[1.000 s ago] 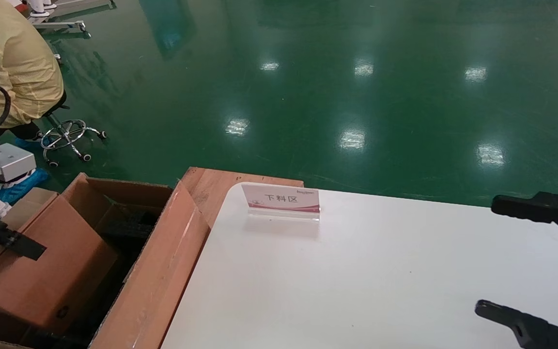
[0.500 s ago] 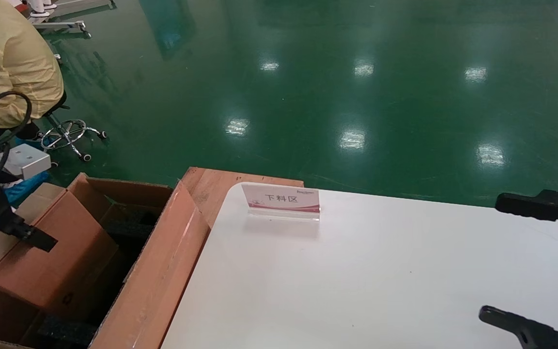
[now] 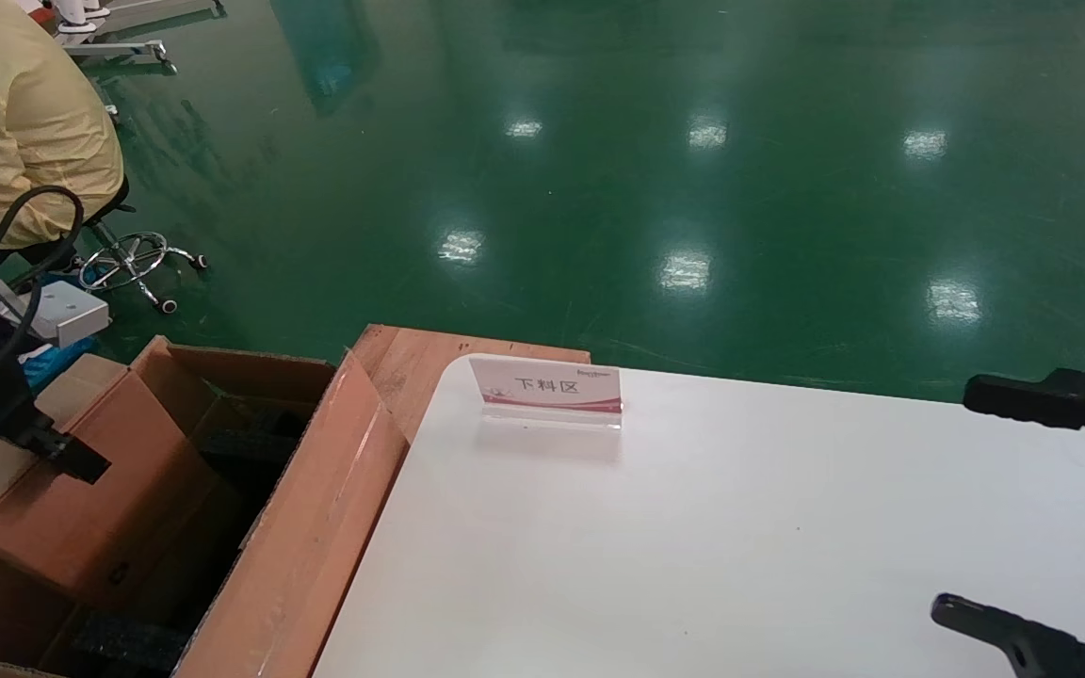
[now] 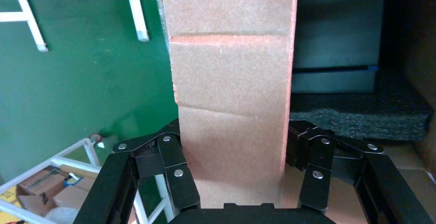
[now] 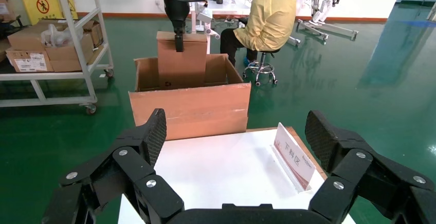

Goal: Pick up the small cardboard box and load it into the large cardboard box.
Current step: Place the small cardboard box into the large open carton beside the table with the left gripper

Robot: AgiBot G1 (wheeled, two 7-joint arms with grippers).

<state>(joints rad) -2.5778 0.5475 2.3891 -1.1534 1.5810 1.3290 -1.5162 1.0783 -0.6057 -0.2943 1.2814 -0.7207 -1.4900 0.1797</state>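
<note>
The left gripper [image 4: 234,180] is pinching the small cardboard box [image 3: 81,504], one finger [image 4: 172,170] on each side of it. The box hangs tilted inside the large cardboard box [image 3: 302,527], partly above its rim and not down on the black foam [image 4: 360,113] at the bottom. The big box stands on the floor, just past the left edge of the white desk [image 3: 740,527] (its tall flap leans right against that edge). A small sign [image 3: 547,388] stands near the desk's far left corner, beside a wooden board [image 3: 411,358]. The right gripper [image 5: 236,147] hovers over the right part of the desk with its fingers spread wide, pinching nothing. A person in a yellow coat [image 3: 20,122] sits behind the big box.
</note>
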